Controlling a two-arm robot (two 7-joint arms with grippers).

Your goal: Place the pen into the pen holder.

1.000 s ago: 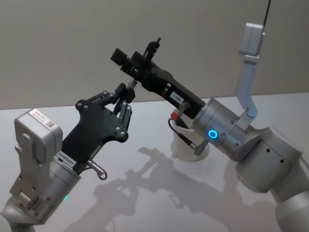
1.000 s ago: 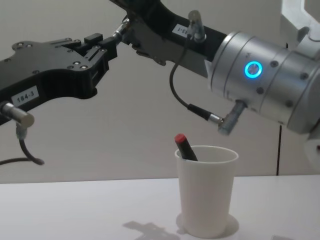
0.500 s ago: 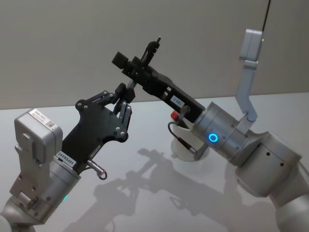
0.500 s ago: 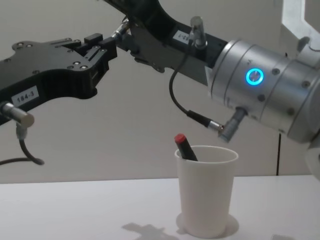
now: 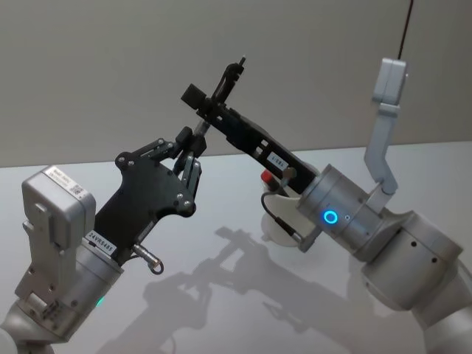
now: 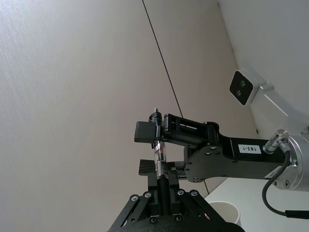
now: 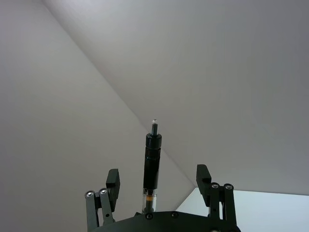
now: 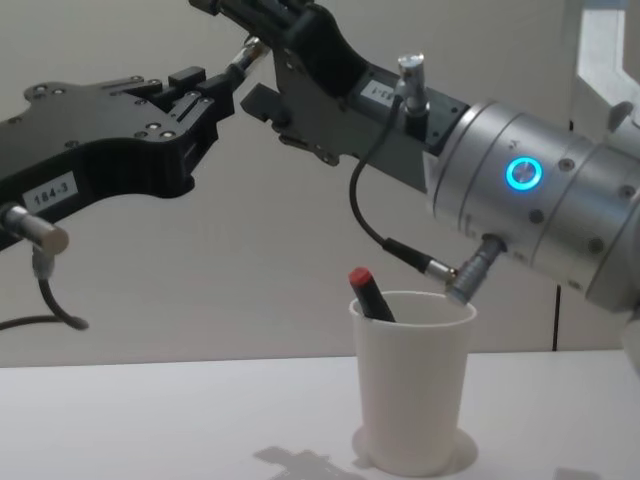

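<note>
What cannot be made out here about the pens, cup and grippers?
Chest view: the paper cup hides the lower part of the red-capped marker.
Head view: the right arm hides most of that cup.
Left wrist view: the left gripper, shut on the pen, hides its held end.
Right wrist view: the open right gripper hides that end too.

Light was soft and even, falling from above. The arms threw a pale, tangled shadow [image 5: 221, 273] on the near table [image 5: 295, 328], and the pen holder [image 8: 412, 390] cast a faint one to its left. The far wall [image 5: 110, 74] was dull grey, unevenly lit. A blue ring light [image 5: 330, 217] glowed on the right arm [image 5: 383, 247], whose metal had a mild sheen. The pen [image 6: 159, 157] had a clear barrel that showed bright.
</note>
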